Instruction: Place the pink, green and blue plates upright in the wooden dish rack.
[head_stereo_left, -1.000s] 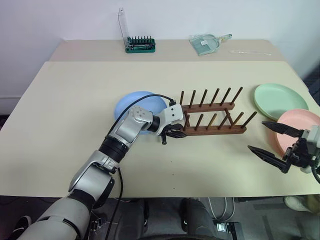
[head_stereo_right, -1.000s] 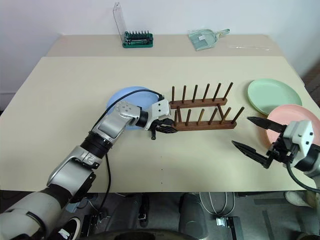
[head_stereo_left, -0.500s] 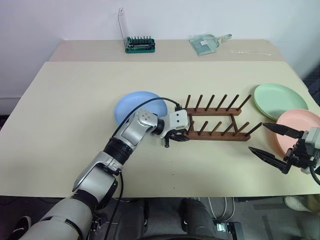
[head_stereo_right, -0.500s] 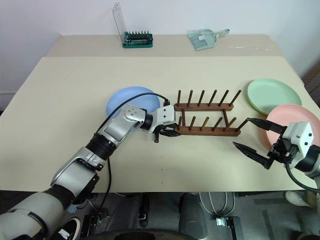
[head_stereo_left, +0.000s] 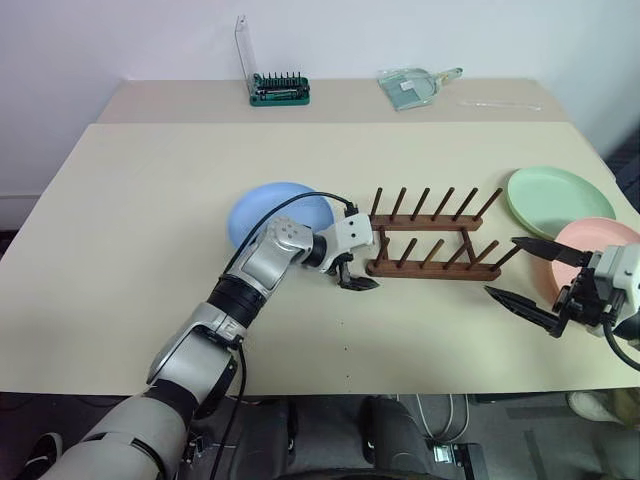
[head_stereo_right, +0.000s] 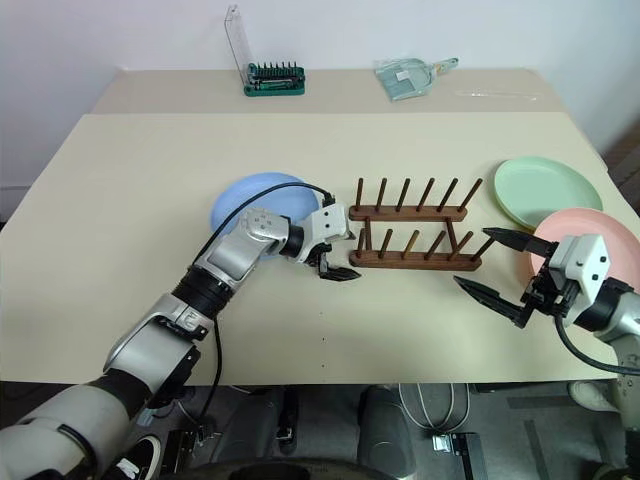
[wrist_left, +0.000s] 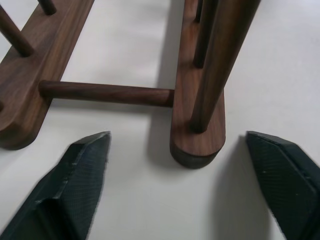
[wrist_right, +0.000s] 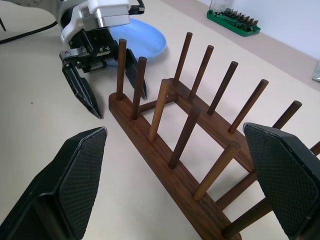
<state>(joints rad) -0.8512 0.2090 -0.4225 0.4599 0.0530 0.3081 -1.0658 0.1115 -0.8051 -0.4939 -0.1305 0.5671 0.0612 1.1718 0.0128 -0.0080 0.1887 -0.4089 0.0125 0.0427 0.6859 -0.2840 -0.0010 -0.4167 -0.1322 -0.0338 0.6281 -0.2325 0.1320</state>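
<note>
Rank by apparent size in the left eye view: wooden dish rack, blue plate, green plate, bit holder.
1. wooden dish rack, the longest.
2-3. green plate and blue plate: they look alike, and the left arm covers part of the blue one, so no ranking.
4. bit holder, smallest, though it is farthest from the camera.

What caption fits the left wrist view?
Open left gripper at the wooden dish rack's near rail end, on the table.
</note>
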